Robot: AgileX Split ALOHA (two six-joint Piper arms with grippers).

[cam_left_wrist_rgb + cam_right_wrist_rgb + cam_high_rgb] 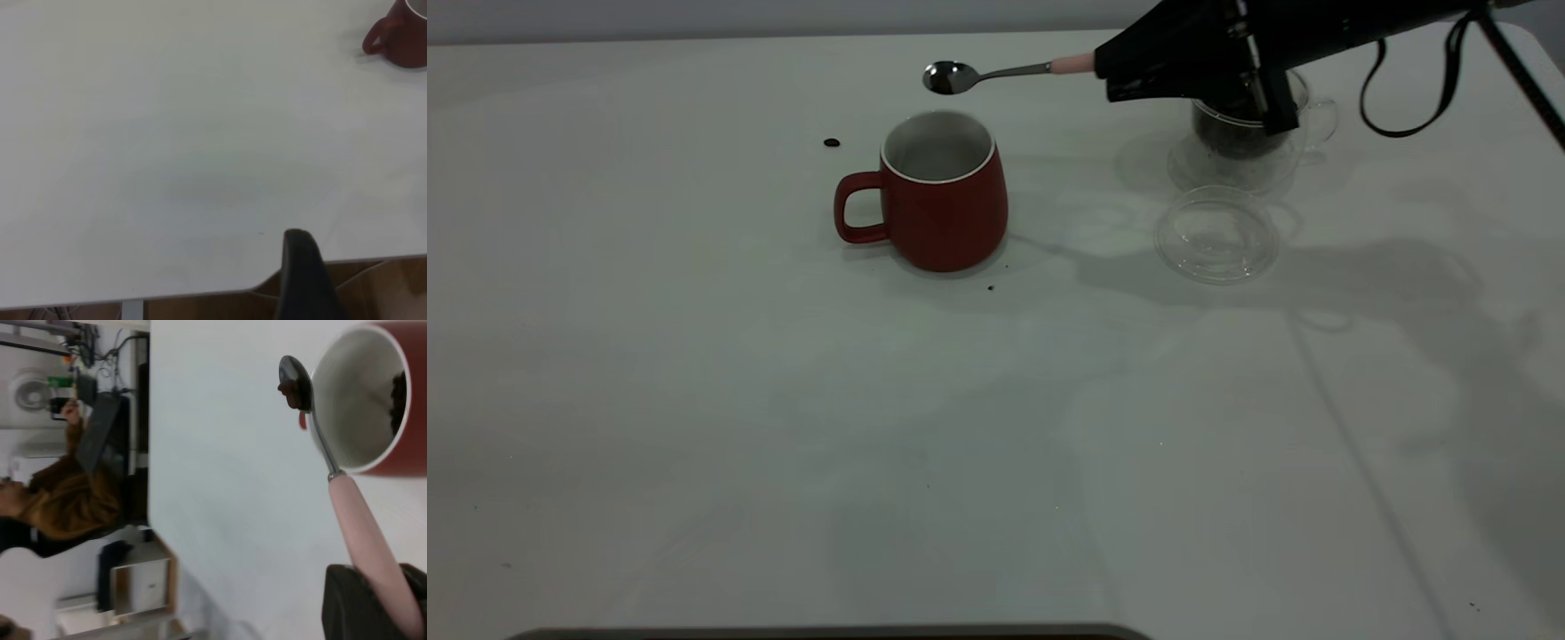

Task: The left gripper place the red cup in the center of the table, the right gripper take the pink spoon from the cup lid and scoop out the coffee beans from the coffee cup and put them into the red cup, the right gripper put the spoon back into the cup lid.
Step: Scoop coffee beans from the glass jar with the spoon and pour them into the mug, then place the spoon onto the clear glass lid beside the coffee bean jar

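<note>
The red cup (pixel 947 209) stands upright near the middle of the table, its handle pointing left; it also shows in the left wrist view (pixel 403 40). My right gripper (pixel 1116 76) is shut on the pink handle of the spoon (pixel 1014 70), held level in the air. The spoon's bowl hovers over the cup's far rim. In the right wrist view the spoon (pixel 347 513) carries coffee beans (pixel 291 390), and more beans (pixel 399 393) lie inside the red cup (pixel 360 400). The glass coffee cup (pixel 1227 142) stands behind the right gripper, partly hidden. The clear cup lid (pixel 1216 236) lies empty in front of it. My left gripper (pixel 301 267) is parked beyond the table's edge.
A stray bean (pixel 831 142) lies left of the red cup and a dark crumb (pixel 990 287) lies in front of it. A black cable (pixel 1405 89) loops under the right arm. A person (pixel 60 493) sits past the table's edge.
</note>
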